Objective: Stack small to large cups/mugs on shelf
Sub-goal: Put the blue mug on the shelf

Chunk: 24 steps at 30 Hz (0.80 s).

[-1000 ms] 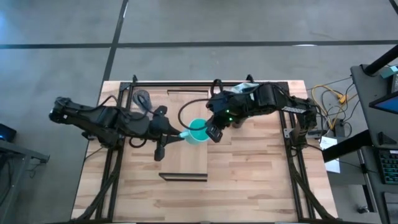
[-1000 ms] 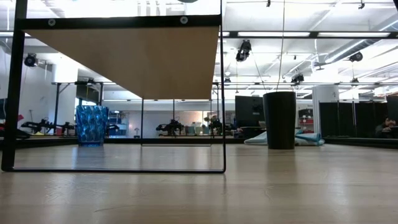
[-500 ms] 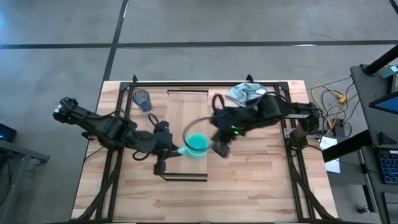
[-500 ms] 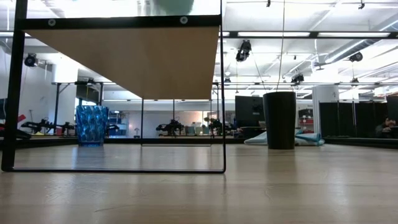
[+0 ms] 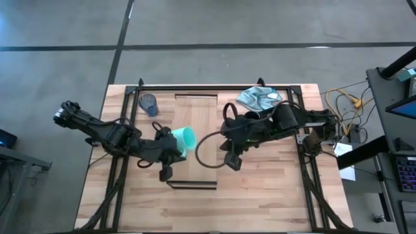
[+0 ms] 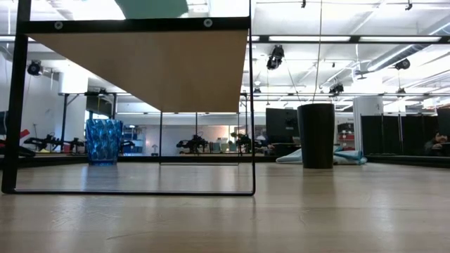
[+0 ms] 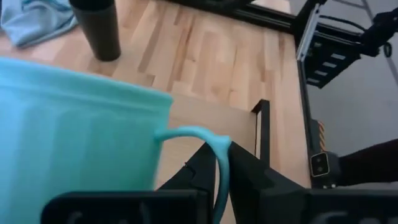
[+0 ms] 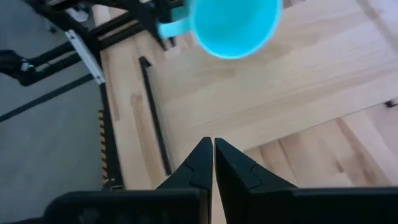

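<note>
High view: the table (image 5: 273,195) fills the middle of the picture. The shelf (image 5: 195,117) is the long pale board in the centre, running from top to bottom. The left arm (image 5: 104,130) comes in from the left. The right arm (image 5: 286,120) comes in from the right.

The left gripper (image 5: 170,146) sits over the shelf, left of centre. Its fingers are clamped on the handle of the mug (image 5: 182,140). The mug lies tipped on its side, with its mouth facing right. The right gripper (image 5: 232,159) is just right of centre, and its fingers are pressed together on nothing.

The cloth (image 5: 259,99) is at the upper right. The blue cup (image 5: 149,103) stands at the upper left. In the low view, the black cup (image 6: 316,135) stands right of centre.
</note>
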Available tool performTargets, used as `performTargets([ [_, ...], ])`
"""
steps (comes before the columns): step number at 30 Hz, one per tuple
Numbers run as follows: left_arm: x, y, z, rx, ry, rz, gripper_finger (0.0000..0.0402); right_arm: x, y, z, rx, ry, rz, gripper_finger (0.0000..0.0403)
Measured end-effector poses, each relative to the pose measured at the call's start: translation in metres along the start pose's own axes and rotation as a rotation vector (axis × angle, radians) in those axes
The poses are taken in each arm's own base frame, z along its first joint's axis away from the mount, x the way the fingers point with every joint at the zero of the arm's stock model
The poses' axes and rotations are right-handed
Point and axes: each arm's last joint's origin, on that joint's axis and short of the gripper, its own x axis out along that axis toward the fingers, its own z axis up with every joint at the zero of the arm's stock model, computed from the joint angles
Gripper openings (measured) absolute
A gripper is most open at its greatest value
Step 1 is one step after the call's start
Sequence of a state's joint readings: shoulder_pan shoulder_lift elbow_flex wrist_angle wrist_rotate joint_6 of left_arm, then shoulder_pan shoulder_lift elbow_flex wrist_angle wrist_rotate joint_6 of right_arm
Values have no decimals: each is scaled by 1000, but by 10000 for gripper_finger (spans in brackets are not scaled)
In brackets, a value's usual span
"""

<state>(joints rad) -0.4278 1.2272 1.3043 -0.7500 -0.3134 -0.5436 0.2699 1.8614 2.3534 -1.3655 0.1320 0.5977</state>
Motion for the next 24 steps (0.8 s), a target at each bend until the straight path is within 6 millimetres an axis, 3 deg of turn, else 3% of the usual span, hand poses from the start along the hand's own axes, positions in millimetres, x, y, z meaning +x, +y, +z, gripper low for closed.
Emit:
performTargets([
  [16,-2,-4,3,-6,-28,-48,8,-5,-7,-8,-99,65,-72,9],
  [24,4,-17,5,36,-116,-139,8,-6,-10,-12,-106,106,-98,9],
])
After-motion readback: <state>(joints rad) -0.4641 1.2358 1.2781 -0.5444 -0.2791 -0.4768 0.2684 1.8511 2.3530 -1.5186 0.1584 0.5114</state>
